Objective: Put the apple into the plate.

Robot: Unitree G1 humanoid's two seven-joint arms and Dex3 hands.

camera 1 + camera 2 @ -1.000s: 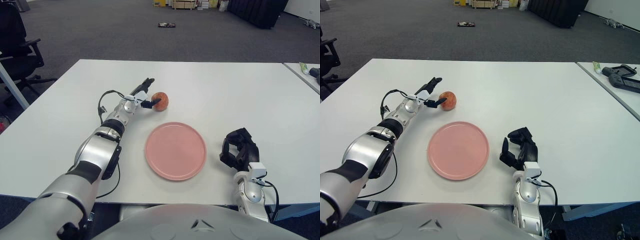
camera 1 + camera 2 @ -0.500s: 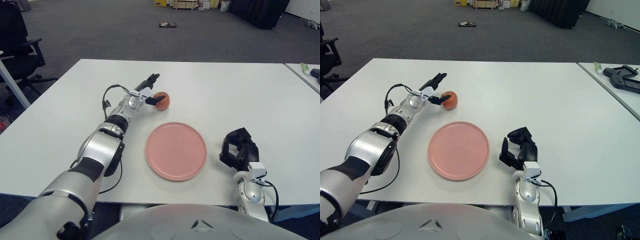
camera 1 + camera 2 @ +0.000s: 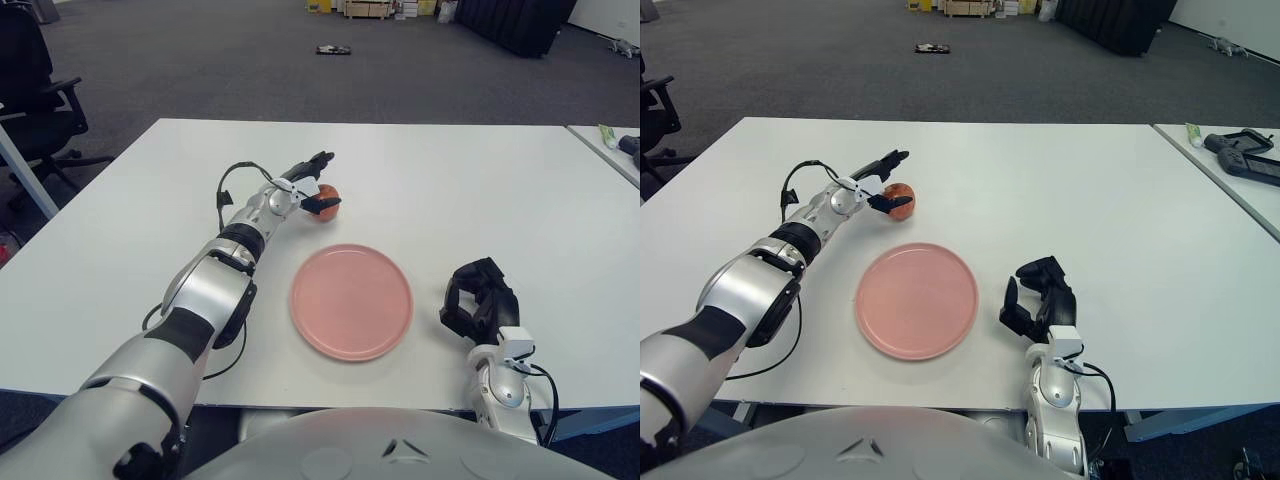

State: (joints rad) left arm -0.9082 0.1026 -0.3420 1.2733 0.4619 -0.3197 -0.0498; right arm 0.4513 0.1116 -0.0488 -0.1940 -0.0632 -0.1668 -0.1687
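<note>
The apple (image 3: 327, 201) sits on the white surface (image 3: 480, 190), just beyond the far-left rim of the pink plate (image 3: 351, 301) and apart from it. We judge it firm, rounded and smooth-skinned, light enough for one hand but ready to roll or squirt sideways if pinched off-centre. We would take it across its widest girth, fingers on opposite sides, rather than near the top where the curve sheds a grip.

Our left hand (image 3: 305, 190) is at the apple from its left side, fingers reaching past its far side and another dark fingertip showing against the near face. The fingers are spread around the fruit, not yet closed on it, and we cannot tell whether any of them is actually touching the skin. The apple looks to be resting on the surface, not lifted.

The plate is shallow with a low rim, so a small lift should clear it, and the path from apple to plate is short and unobstructed. The surface is wide on all sides; the apple is well away from every edge, so a nudge would roll it across bare surface, not off.

Our right hand (image 3: 479, 301) shows to the right of the plate, near the front edge, fingers curled and holding nothing.
</note>
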